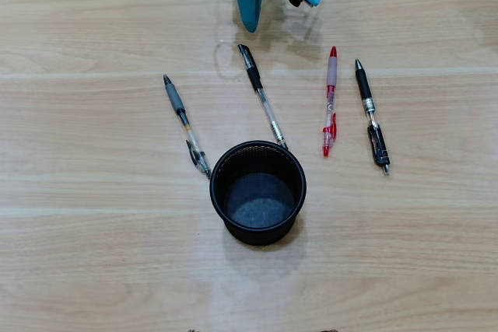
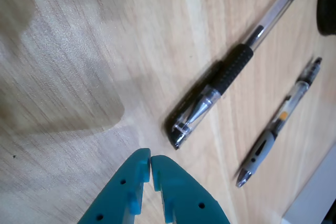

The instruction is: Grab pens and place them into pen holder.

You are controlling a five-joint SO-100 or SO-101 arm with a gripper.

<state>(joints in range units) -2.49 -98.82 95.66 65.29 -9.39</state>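
Jaws: the teal jaws (image 2: 150, 162) are closed on nothing, hovering over the counter (image 2: 79, 77).
Nearest pen: the black-sleeved clear pen (image 2: 220, 80) lies just ahead; part the jaws and straddle its sleeve.
Beyond: grey-sleeved pen (image 2: 275, 127), then the empty mesh cup (image 1: 257, 192).

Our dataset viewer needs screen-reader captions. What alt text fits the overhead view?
Four ballpoint pens lie on a pale wooden table above a round black mesh pen holder, which is empty. The teal two-finger gripper sits shut at the top edge, holding nothing.
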